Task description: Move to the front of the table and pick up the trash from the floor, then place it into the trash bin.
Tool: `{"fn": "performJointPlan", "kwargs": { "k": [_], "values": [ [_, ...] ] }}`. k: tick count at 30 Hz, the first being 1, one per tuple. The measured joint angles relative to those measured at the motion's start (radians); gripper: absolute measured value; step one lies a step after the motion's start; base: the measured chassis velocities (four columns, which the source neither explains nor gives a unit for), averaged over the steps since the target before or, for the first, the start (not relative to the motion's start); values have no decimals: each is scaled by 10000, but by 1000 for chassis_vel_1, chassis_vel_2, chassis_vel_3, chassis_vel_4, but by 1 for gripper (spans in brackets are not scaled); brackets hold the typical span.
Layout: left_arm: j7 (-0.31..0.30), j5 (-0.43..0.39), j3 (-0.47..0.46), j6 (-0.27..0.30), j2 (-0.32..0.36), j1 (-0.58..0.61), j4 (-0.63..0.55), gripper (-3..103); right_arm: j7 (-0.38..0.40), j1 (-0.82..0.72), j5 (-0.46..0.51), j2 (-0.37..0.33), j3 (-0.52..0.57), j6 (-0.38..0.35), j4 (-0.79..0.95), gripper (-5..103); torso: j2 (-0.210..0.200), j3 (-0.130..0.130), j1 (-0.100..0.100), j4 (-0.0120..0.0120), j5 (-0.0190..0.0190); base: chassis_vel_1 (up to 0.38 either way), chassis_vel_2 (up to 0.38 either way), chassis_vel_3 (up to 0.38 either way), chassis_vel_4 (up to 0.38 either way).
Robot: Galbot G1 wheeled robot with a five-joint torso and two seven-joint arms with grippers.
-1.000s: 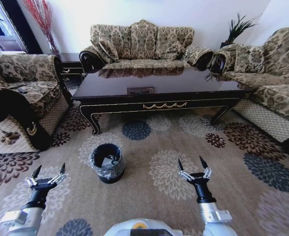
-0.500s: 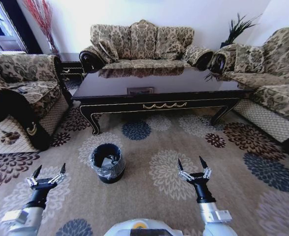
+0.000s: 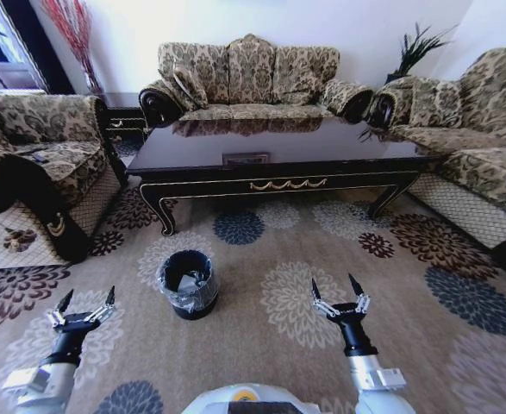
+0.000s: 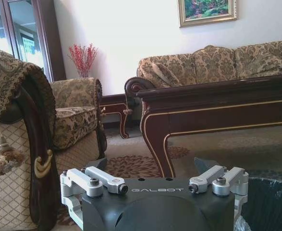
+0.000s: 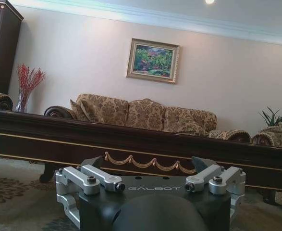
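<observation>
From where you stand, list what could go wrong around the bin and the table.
1. The trash bin stands on the carpet just ahead and inward of the open left gripper; a sideways swing of that arm could tip it, and it already holds something in its liner.
2. The table has a low apron and curved legs; driving forward could bring the open right gripper against it.
</observation>
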Motion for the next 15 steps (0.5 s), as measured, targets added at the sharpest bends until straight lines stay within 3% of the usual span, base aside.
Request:
{"fn": "performJointPlan", "kwargs": {
  "k": [15],
  "values": [
    [-8,-2,1,8,1,2,0,100,7,-1,0,0,0,-1,3,100,0,-1,-1,-1,0,110,-127,-115,119]
  ]
}}
